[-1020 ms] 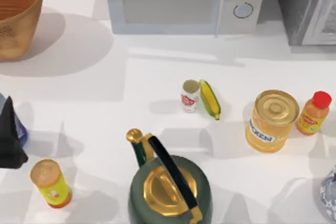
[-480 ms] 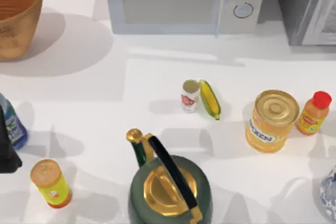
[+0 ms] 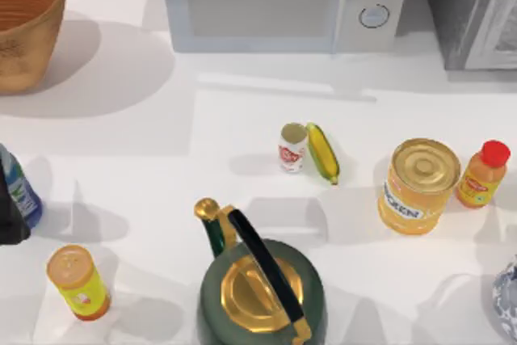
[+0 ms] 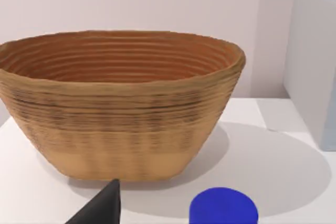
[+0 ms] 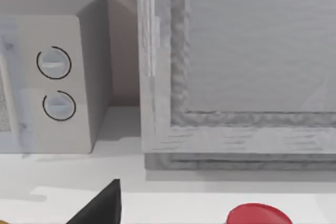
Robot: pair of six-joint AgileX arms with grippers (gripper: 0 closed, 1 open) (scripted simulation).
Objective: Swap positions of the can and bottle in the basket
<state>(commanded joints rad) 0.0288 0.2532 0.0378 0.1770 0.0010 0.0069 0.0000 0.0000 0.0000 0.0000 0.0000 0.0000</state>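
Observation:
The small white can with a red logo stands on the table near the middle, outside the basket. The clear blue bottle stands at the table's left edge; its blue cap shows in the left wrist view. The brown woven basket sits at the back left, and the part of its inside that I see holds nothing. My left gripper is a dark shape at the left edge, just in front of the bottle. A dark tip of my right gripper shows in the right wrist view.
A green kettle with a gold lid stands front centre. A banana lies beside the can. A big yellow can and an orange bottle stand right, a yellow-green tube front left, a microwave at the back.
My left gripper has drawn back toward the left edge, uncovering the bottle, which stays standing on the table. Nothing else has moved.

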